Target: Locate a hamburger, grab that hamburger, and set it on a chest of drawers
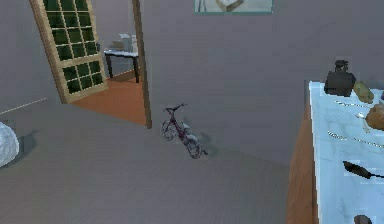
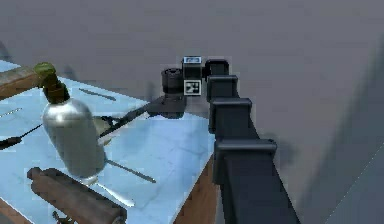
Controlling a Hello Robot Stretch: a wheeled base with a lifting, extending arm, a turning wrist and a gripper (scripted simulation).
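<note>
Across the room in the forward view, a grey floor [image 1: 120, 175] runs to a green-paned door [image 1: 70, 45] that stands swung aside from a doorway. A small bicycle [image 1: 184, 131] rests on the floor near that doorway.

Along the forward view's right edge lies the pale blue tabletop [image 1: 335, 150]. It appears again in the arm side view [image 2: 175, 150], with the arm [image 2: 240, 160] reaching out beside its edge.

We judge the task to be in its first stage, with the search narrowing to this tabletop. The grab and the whole carry to a chest of drawers remain to be done.

On the tabletop stand a silver bottle [image 2: 72, 135] with an olive top, upright, and a brown rolling pin [image 2: 75, 195] lying just beside its base.

The end effector [image 2: 140, 110] hangs at the tabletop's far part, with thin dark utensils lying at or behind it. We cannot tell how its fingers are set, nor whether it carries anything.

As for the hamburger, our best candidates are two rounded brown shapes at the far end of the tabletop. One is the farther brown lump [image 1: 362, 92], beside a dark bottle-like thing [image 1: 341, 78], and the other is the nearer brown lump [image 1: 376, 117]. We cannot say which it is, if either. The nearer looks round, but the farther is elongated, with a slanting long axis; we make out no facing.
</note>
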